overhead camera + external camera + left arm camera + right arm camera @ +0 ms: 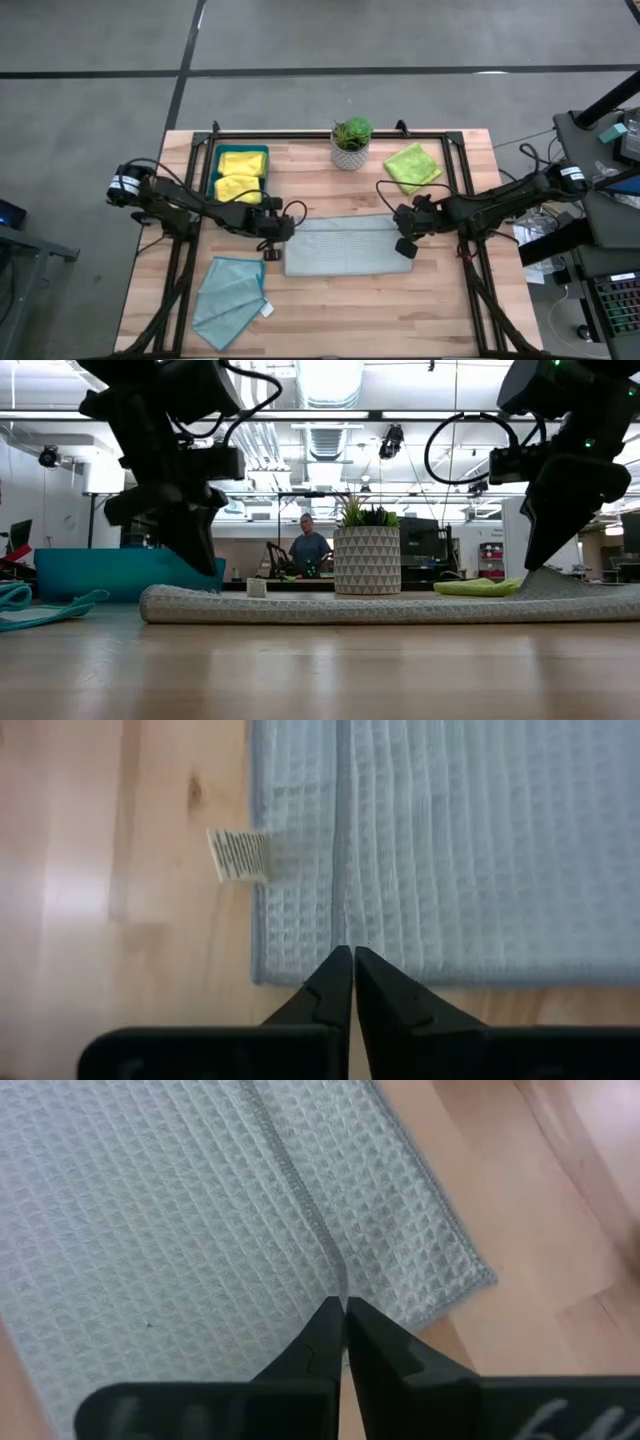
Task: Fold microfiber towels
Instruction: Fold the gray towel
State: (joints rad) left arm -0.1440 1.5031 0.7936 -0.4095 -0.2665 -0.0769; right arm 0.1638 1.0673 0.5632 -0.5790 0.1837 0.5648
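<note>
High view has the pale grey towel (348, 246) lying flat in the middle of the counter (330, 310), already folded over into a long rectangle. The left pincer (275, 231) sits at its left short edge and the right pincer (406, 236) at its right short edge, one at each end. Both wrist views show the fingers pressed together right over the folded hem of the grey waffle cloth, but only the right pincer looks clamped on the towel's edge, though how much fabric is pinched I can't tell. A small white tag (238, 855) sticks out from the grey towel's side near the left pincer.

The light teal towel (230, 298) lies loosely spread at the counter's near left corner. The lime green towel (413, 166) rests near the far right corner, just beside a potted plant (351, 142) in a white pot. Two yellow towels (240, 175) sit in the dark teal tray (212, 172) at the far left.

Low view shows a person (309, 548) in the room behind.
</note>
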